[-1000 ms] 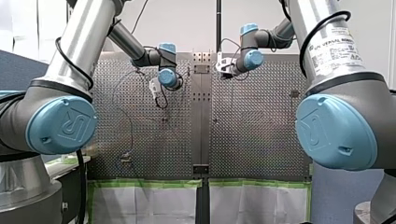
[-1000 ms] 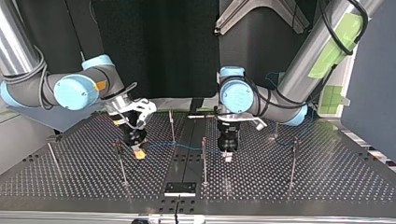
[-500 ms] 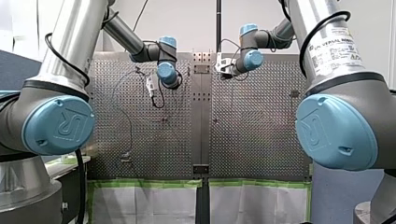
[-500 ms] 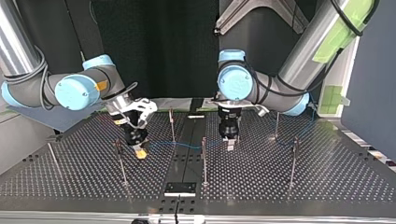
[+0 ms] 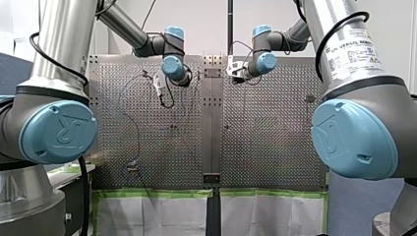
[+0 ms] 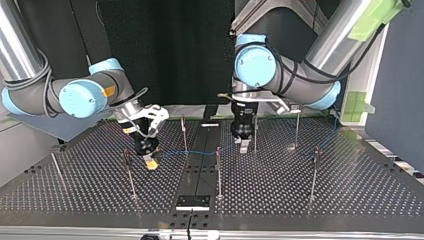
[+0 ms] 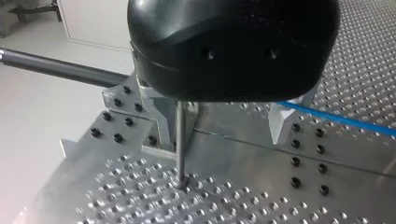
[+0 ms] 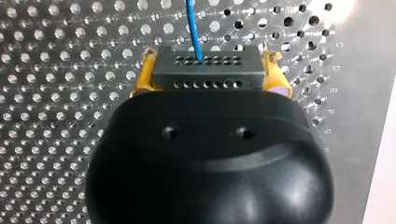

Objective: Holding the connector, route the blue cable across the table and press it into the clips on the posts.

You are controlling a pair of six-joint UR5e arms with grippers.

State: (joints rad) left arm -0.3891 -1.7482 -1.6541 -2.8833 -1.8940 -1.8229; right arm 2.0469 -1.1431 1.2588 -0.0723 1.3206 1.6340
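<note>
Counter (image 6: 350, 190): perforated metal, two plates joined by a plain strip (image 5: 212, 123).
Black plate (image 6: 192, 201): on that strip, at the top view's near edge.
White sheets (image 5: 157, 211): green-taped, along the counter's near edge in the front view.

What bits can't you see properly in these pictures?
- Whether my left gripper grips the blue cable: in the left wrist view its black housing covers that spot.
- The clips on the posts: too small in the top view to tell whether the cable sits in them.
- The rest of the connector: hidden behind my right gripper in the right wrist view.
</note>
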